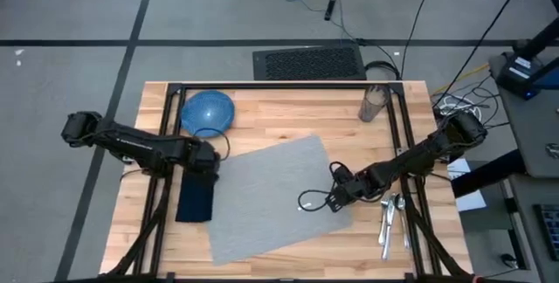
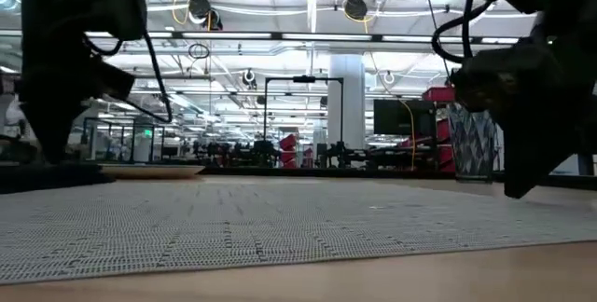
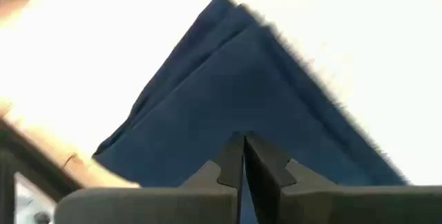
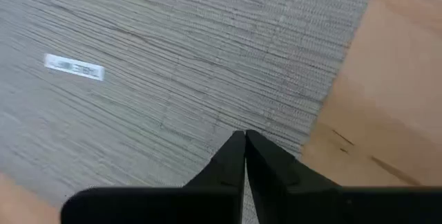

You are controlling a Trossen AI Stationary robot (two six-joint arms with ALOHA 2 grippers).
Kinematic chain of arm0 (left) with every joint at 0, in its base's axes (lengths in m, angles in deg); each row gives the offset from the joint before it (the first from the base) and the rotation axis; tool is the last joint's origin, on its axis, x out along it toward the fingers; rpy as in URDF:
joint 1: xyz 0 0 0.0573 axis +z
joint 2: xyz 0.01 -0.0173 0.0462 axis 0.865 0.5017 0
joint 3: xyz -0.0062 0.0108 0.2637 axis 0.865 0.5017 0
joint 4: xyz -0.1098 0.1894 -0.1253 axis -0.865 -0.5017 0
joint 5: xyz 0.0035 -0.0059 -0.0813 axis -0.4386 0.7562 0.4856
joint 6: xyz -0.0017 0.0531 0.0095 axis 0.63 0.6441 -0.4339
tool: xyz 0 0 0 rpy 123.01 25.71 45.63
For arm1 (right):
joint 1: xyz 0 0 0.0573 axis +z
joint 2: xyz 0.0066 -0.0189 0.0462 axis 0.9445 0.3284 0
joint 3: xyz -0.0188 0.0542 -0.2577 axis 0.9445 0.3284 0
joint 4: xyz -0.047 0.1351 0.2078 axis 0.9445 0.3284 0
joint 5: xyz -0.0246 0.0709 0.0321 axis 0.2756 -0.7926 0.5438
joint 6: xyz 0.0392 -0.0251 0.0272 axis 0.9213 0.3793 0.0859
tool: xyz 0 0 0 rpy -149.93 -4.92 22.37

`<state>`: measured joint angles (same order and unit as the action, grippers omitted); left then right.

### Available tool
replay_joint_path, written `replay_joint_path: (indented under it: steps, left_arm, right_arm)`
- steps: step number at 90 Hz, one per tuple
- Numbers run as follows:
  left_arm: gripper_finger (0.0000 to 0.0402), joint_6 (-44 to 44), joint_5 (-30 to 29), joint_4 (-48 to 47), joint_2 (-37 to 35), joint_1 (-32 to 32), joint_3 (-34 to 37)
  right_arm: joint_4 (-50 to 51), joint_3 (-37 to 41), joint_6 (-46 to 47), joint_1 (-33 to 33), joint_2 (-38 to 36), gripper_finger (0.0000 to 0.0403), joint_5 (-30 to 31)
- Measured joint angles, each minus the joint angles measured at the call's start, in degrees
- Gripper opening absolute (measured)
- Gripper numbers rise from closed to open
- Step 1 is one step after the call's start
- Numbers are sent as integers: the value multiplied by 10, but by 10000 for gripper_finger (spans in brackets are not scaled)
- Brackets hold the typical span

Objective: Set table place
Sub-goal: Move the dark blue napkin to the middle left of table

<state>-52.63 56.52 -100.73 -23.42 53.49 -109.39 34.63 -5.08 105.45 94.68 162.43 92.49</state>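
Observation:
The grey place mat (image 1: 275,197) lies flat and askew in the middle of the wooden table (image 1: 262,108), its white tag (image 4: 74,68) facing up. A dark navy napkin (image 1: 196,199) lies folded by the mat's left edge. My left gripper (image 1: 206,166) is shut over the napkin's far end (image 3: 228,79). My right gripper (image 1: 334,197) is shut low over the mat, close to its right edge (image 4: 324,92). A blue dish (image 1: 210,111) sits at the far left. My left gripper points its shut fingers (image 3: 235,158) down at the napkin's far end. I cannot tell whether they touch it or have cloth between them. My right gripper's shut fingers (image 4: 235,156) slant down at the mat just inside its right edge. The mat lies flat, and I cannot tell whether they touch it.
A clear glass (image 1: 374,103) stands at the far right of the table. Cutlery (image 1: 390,217) lies on the wood to the right of the mat, near my right arm. Black frame rails (image 1: 279,85) run along the table's far edge and sides.

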Motion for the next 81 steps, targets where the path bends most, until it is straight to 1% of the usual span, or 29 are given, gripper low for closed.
replay_joint_path:
  steps: [9,20,46,66,81]
  left_arm:
    - [0,0,28,2,0,-2,0]
    - [0,-3,48,-8,0,-1,6]
    - [0,5,108,3,0,-2,65]
    - [0,-13,103,10,-1,-1,64]
    - [0,-15,88,15,-8,-1,25]
  right_arm:
    - [-3,0,-1,0,-2,0,2]
    - [-9,-1,-1,0,-4,0,5]
    - [-4,-2,-2,-1,-4,0,11]
    - [23,-2,27,8,-10,0,24]
    - [33,-15,37,21,-57,0,54]
